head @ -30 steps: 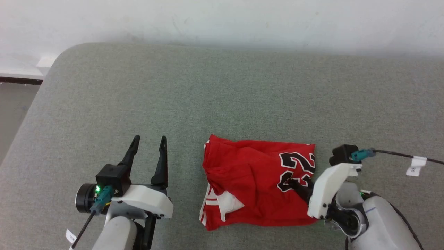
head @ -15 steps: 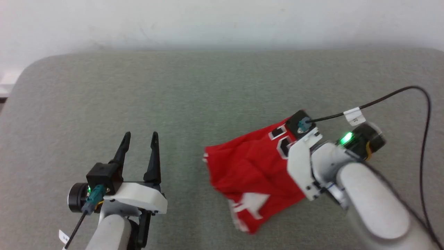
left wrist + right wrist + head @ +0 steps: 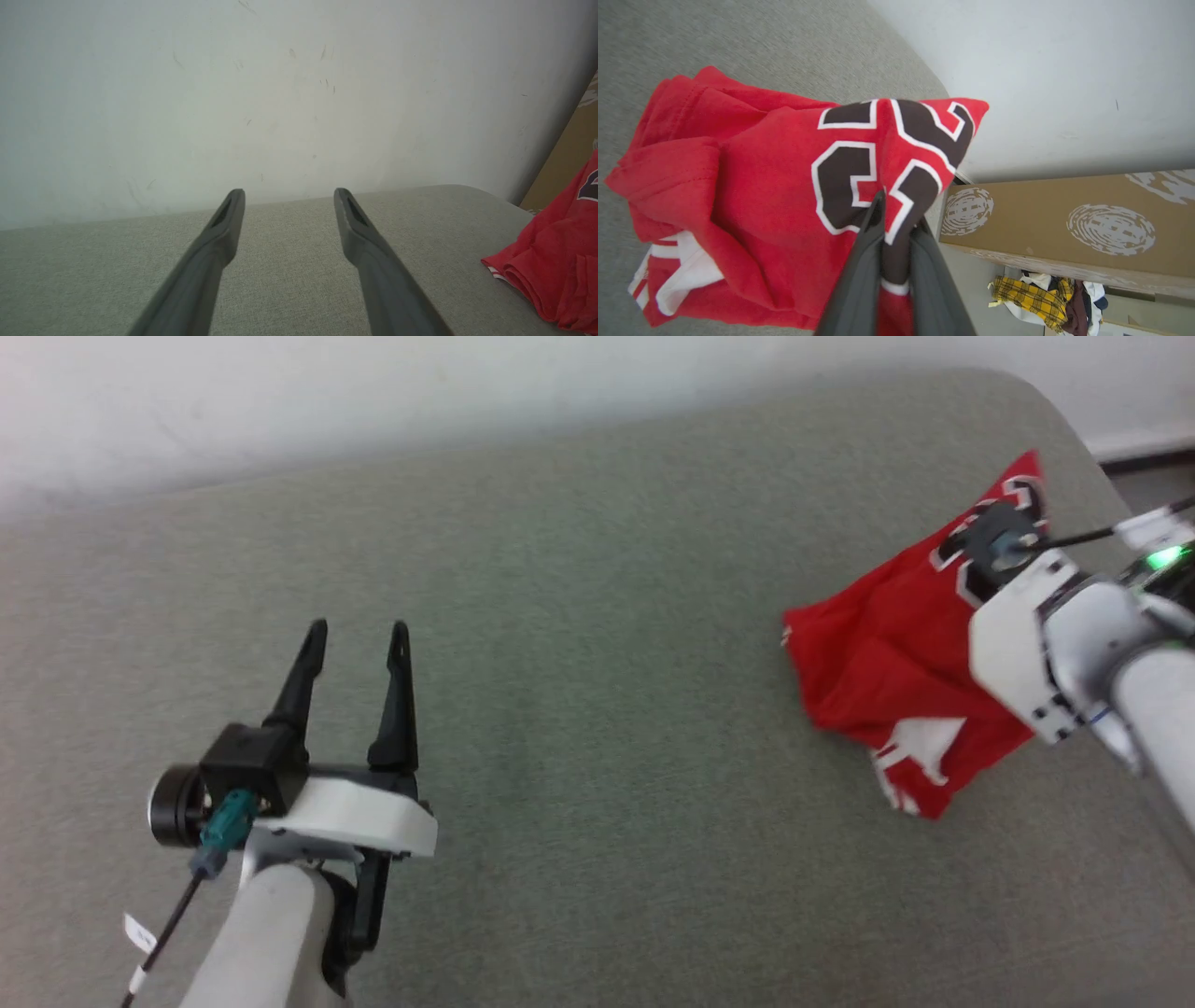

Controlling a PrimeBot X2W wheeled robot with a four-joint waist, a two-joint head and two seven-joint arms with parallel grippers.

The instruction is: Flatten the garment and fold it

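One folded packet, the garment [image 3: 887,653], sits at the head view's right edge on the grey cushion [image 3: 597,709]. The right gripper [image 3: 899,214] pinches it at the black number. At lower left, the left gripper [image 3: 359,635] is spread wide, well apart from it.

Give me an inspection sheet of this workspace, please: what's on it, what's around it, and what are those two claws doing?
Surface: grey fabric-covered pad, rounded corners.
Job's things: red jersey T-shirt, folded into a compact packet, raised at its black number near the pad's right corner.
Clutter: yellow plaid cloth heap on the floor, off the pad.
Grippers: left gripper open, holding nothing, over bare pad; right gripper shut on the T-shirt's number.
Cables: left wrist cable and right wrist cable, both black with white tags.
Surroundings: white wall; cardboard box beside the pad.
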